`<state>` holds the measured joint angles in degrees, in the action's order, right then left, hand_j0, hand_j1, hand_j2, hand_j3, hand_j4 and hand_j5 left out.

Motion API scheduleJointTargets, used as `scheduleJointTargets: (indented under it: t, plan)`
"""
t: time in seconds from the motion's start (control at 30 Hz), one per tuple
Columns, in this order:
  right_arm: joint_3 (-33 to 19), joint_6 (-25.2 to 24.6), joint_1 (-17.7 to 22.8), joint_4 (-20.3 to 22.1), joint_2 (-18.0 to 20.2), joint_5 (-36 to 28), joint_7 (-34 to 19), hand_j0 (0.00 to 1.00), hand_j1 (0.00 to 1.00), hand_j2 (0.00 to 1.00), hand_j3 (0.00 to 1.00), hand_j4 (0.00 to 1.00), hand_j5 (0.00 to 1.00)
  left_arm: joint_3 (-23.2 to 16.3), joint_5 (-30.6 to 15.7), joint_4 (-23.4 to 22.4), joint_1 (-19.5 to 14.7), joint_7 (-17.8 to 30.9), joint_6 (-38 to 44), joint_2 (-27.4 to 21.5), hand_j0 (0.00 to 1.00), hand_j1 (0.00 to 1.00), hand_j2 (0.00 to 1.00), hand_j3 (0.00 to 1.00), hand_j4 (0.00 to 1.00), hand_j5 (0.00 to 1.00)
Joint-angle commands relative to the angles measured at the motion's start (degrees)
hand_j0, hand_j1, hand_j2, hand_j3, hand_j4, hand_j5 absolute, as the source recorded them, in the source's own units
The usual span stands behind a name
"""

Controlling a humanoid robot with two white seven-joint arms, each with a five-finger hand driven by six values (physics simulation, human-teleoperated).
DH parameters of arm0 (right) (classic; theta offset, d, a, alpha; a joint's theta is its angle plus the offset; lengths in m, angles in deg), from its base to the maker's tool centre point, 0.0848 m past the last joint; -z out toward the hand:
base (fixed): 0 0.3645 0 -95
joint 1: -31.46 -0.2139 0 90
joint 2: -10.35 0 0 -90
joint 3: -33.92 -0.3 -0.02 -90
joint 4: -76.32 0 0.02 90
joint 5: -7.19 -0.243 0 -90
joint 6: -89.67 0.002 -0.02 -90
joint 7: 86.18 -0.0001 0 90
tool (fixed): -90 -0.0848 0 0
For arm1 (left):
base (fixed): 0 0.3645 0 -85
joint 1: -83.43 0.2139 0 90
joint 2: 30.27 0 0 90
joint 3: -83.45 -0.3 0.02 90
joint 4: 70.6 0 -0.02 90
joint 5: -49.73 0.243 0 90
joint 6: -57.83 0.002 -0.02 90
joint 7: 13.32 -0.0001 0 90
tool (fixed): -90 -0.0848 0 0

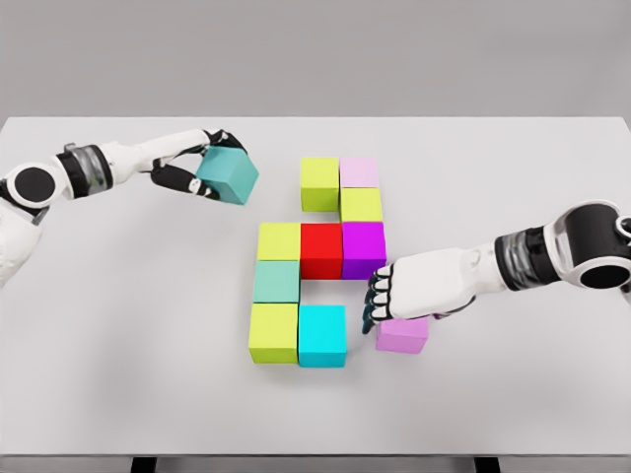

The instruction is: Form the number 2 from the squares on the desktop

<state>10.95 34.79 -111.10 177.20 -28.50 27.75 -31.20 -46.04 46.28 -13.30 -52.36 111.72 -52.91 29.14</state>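
Left hand (202,163) grips a teal cube (228,175), fingers wrapped around it, held tilted above the white surface (118,374), up-left of the block group and well apart from it. Right hand (386,301) has fingers curled down over a violet cube (401,334), not gripping it; that cube sits on the surface just right of the cyan cube (322,335), small gap between them.

Assembled blocks: lime cube (319,183) and pale pink cube (359,172) side by side at top, yellow-green cube (362,205) under the pink. Middle row touching: yellow cube (278,240), red cube (321,249), magenta cube (364,248). Sea-green cube (276,281) under the yellow one, then another lime-yellow cube (273,332) at bottom left, touching the cyan one.
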Motion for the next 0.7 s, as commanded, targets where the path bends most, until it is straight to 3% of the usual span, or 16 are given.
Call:
scheduleJointTargets:
  t: [0.0,0.1,0.23,0.33,0.43,0.57,0.67]
  plan:
    - [-0.1,-0.1,-0.3,0.0,0.7,-0.3,0.0,1.00,1.00,1.00,1.00,1.00,1.00,0.0,-0.4,2.1,0.0,0.0,0.7,0.1,0.50,0.50,0.50,0.50,0.50,0.50]
    - [-0.7,-0.1,-1.5,-0.1,2.5,-0.5,0.0,1.00,1.00,1.00,1.00,1.00,1.00,0.3,-0.4,2.0,0.7,0.0,0.7,0.8,0.50,0.50,0.50,0.50,0.50,0.50]
    - [-4.8,-0.1,-2.5,-0.1,3.7,-6.5,0.0,1.00,1.00,1.00,1.00,1.00,1.00,0.7,-0.3,-0.4,0.7,0.0,1.1,3.8,0.50,0.50,0.50,0.50,0.50,0.50]
    - [-5.6,-0.1,-2.5,-0.2,6.8,-6.6,0.0,1.00,1.00,1.00,1.00,1.00,1.00,0.9,-0.1,-3.9,0.7,0.0,1.1,5.5,0.50,0.50,0.50,0.50,0.50,0.50]
    - [-8.0,-0.1,-2.5,-0.2,11.8,-6.5,0.0,1.00,1.00,1.00,1.00,1.00,1.00,1.0,0.1,-4.0,0.7,0.0,1.1,6.2,0.50,0.50,0.50,0.50,0.50,0.50]
    - [-7.4,-0.1,-2.4,-0.2,17.4,-6.2,0.0,1.00,1.00,1.00,1.00,1.00,1.00,1.1,0.2,-4.5,0.4,0.0,1.1,6.7,0.50,0.50,0.50,0.50,0.50,0.50]
    - [-5.9,-0.1,-1.6,-0.2,17.1,-2.3,0.0,1.00,1.00,1.00,1.00,1.00,1.00,1.2,0.5,-6.5,0.1,0.0,1.1,7.4,0.50,0.50,0.50,0.50,0.50,0.50]
